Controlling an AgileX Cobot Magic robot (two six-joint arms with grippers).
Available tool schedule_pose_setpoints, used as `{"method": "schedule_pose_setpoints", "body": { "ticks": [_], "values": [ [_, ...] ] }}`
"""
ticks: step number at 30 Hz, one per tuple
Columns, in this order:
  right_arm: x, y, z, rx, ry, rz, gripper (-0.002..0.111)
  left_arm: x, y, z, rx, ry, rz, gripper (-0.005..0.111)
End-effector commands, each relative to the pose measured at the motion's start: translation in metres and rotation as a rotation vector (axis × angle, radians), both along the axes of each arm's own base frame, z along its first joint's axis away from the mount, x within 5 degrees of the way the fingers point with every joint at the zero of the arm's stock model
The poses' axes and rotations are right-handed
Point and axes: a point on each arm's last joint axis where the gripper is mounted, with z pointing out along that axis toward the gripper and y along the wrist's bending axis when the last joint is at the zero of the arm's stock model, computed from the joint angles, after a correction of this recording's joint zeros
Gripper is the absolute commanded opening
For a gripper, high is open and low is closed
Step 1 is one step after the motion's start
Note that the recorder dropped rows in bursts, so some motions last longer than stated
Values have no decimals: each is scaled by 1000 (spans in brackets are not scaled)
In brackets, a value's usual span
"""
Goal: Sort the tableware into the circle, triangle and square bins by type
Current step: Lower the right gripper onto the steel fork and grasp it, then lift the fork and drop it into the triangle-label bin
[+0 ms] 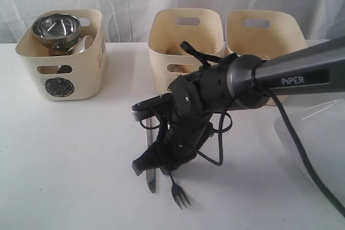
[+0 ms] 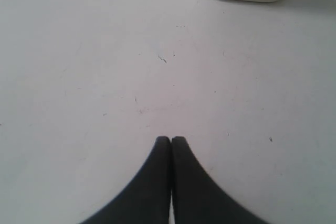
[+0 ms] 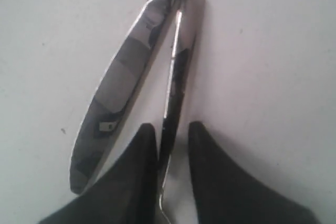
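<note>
Since the right gripper (image 3: 171, 126) straddles the fork (image 3: 181, 51) handle, fingers slightly apart, it's fork-grabbing time; next: squeeze, lift clear of the knife (image 3: 121, 87); left gripper (image 2: 170, 140) sits pressed together.

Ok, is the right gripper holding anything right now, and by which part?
No, nothing yet. The right gripper straddles the fork at its handle near the tines, beside the knife, but a gap shows beside one of its fingers.
</note>
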Motion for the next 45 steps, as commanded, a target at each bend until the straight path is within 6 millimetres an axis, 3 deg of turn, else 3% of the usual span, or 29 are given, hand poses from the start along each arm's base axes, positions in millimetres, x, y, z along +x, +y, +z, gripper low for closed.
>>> {"method": "schedule_pose_setpoints", "body": {
  "ticks": [1,6,11,17,22,27,30,36,38,41,45],
  "values": [
    [-5,-4,-29,-68,73,8,0,-1,0,-5,-5,22,-2,0],
    [-2,-9,-24,-142,41,84,0,-1,0,-5,-5,22,-2,0],
    [13,-13,0,-252,-49,176,0,-1,0,-5,-5,22,-2,0],
    [28,-7,57,-222,-196,170,0,-1,0,-5,-5,22,-2,0],
    [47,-15,123,-102,-408,108,0,-1,0,-5,-5,22,-2,0],
    [73,-56,180,106,-547,-106,0,-1,0,-5,-5,22,-2,0],
    [83,-88,198,215,-594,-193,0,-1,0,-5,-5,22,-2,0],
    [95,-157,212,422,-590,-275,0,-1,0,-5,-5,22,-2,0],
    [99,-171,212,483,-600,-271,0,-1,0,-5,-5,22,-2,0],
    [104,-182,212,587,-620,-275,0,-1,0,-5,-5,22,-2,0],
    [110,-183,209,666,-631,-274,0,-1,0,-5,-5,22,-2,0]
  ]
}}
